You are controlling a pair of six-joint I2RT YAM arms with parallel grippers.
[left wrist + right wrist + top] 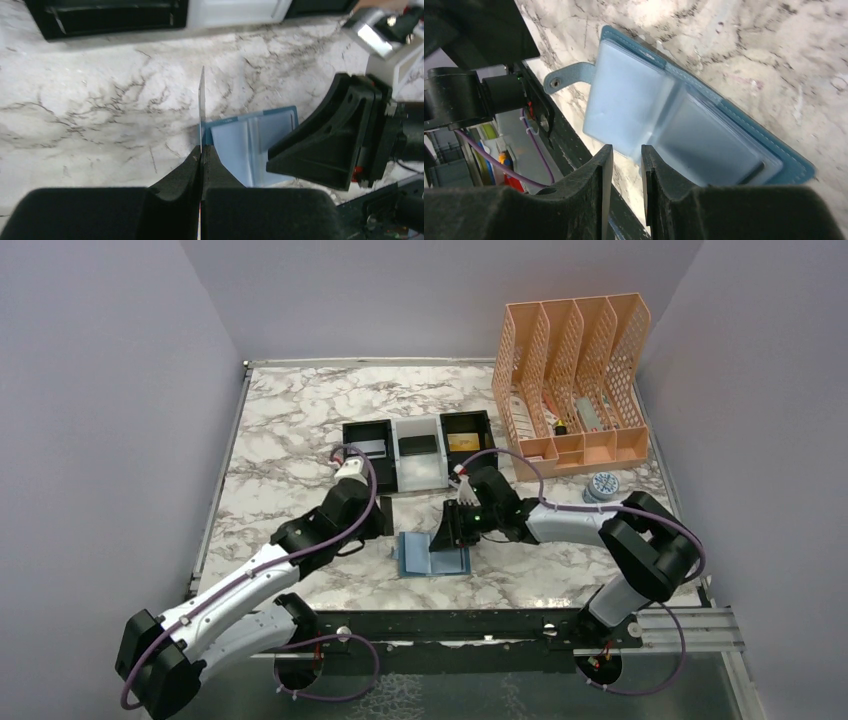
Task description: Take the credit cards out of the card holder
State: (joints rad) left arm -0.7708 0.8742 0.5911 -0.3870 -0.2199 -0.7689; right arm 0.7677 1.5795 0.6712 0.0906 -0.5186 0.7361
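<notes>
Clamped tight in left gripper (pixel 201 152): thin card (pixel 201 107), edge-on, with open wallet (pixel 250 145) just right of the tips. Narrowly parted at right gripper (pixel 624 152), wallet sleeves just beyond; hold unclear.

Noted matt, stitched leather-like cover on card holder (pixel 684 120), with smooth translucent plastic sleeves inside; found smooth marble-patterned table (pixel 749 45) top; recorded perforated peach plastic on desk organiser (pixel 575 370).

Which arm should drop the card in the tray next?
Left. The left gripper is shut on a credit card, and the tray lies just ahead of it. The right gripper sits at the open card holder and holds no card.
</notes>
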